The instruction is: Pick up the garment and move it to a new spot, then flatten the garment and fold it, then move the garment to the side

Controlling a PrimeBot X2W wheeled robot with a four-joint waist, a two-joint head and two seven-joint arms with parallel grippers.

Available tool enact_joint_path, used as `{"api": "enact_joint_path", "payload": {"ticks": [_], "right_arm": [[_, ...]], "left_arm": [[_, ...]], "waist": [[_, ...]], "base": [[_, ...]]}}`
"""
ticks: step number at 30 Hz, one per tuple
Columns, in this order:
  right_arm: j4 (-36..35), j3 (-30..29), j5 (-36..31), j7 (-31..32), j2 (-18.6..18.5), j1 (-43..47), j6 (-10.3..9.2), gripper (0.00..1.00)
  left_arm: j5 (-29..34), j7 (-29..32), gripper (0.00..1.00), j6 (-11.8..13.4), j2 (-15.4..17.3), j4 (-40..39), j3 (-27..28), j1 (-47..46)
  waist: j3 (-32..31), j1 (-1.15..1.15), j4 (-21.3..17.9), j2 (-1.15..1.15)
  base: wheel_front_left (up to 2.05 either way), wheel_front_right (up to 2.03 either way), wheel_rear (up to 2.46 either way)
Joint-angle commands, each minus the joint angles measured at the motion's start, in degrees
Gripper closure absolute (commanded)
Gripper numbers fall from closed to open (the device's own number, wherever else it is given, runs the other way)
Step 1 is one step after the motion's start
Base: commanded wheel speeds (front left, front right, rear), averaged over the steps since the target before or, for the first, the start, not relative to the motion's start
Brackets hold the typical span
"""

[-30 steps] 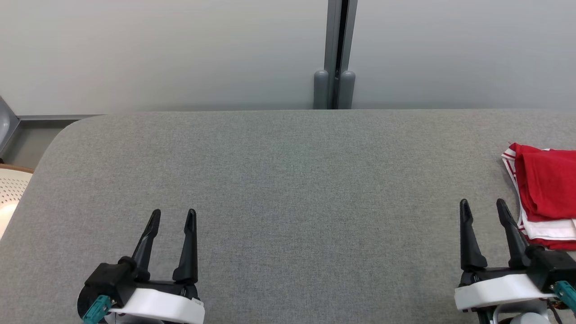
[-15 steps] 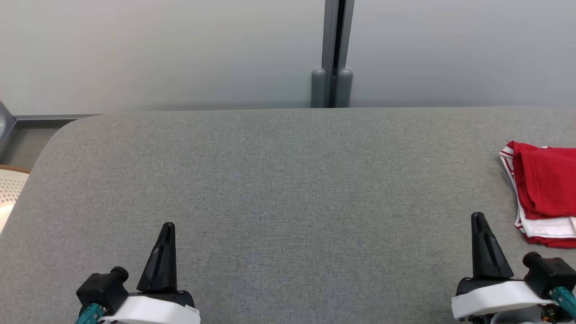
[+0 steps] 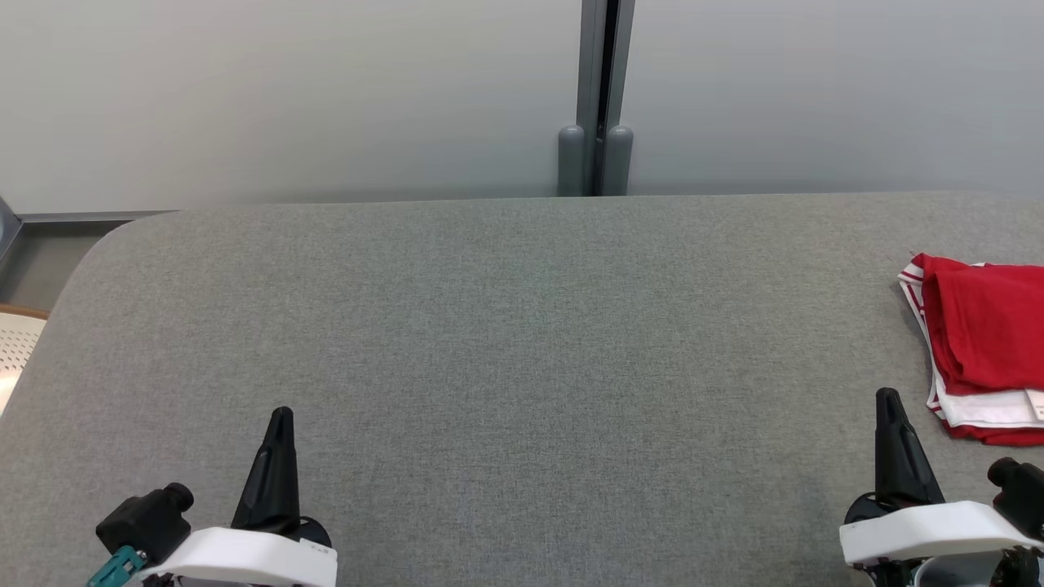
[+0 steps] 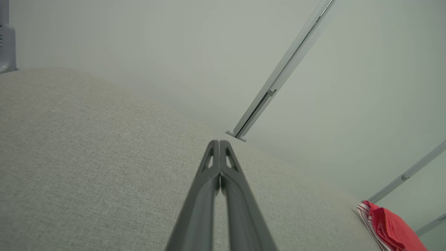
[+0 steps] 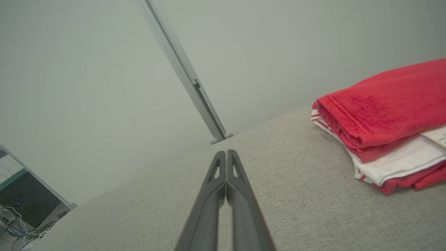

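Lower left: left gripper (image 3: 280, 417), closed finger against finger with nothing pinched, poised over the bare grey padded table (image 3: 522, 326). Lower right: right gripper (image 3: 888, 401), likewise pressed together and empty, tips aimed up the head view.

Just beyond that gripper and to its right, apart from it: garment (image 3: 983, 326), red knit with white striped trim, lying as a folded stack at the table's right edge, partly cut off by the head view's border.

Judged light, soft and limp; likely to sag and fall open if lifted from a single point, and unlikely to slide on the cloth-covered surface. Best taken at the thick folded edge nearest the right gripper, pinching through all layers, or at two corners with both grippers.

Count: two grippers, one table, one grey wall post (image 3: 595, 155) behind. Garments: apparently one, though the white layer between the red folds in the right wrist view may be a second piece; cannot settle that from here.
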Motion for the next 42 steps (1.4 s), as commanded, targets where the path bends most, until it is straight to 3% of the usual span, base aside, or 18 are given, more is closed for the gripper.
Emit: {"api": "enact_joint_path", "payload": {"ticks": [1, 42], "right_arm": [[-0.87, -0.28, 2.48, 0.58, -0.25, -1.59, 0.00, 1.00], [-0.78, -3.05, 33.12, 8.55, -0.37, -2.89, 0.00, 1.00]], "left_arm": [[-2.29, 0.42, 1.00, -0.34, 0.44, -0.58, 0.60, -2.23], [-29.68, 8.15, 1.00, -1.71, 0.90, 1.32, 4.81, -4.71]], "waist": [[-0.01, 0.00, -0.06, 0.00], [-0.24, 0.00, -1.54, 0.00]], "base": [[0.00, 0.00, 0.00], [0.00, 0.00, 0.00]]}}
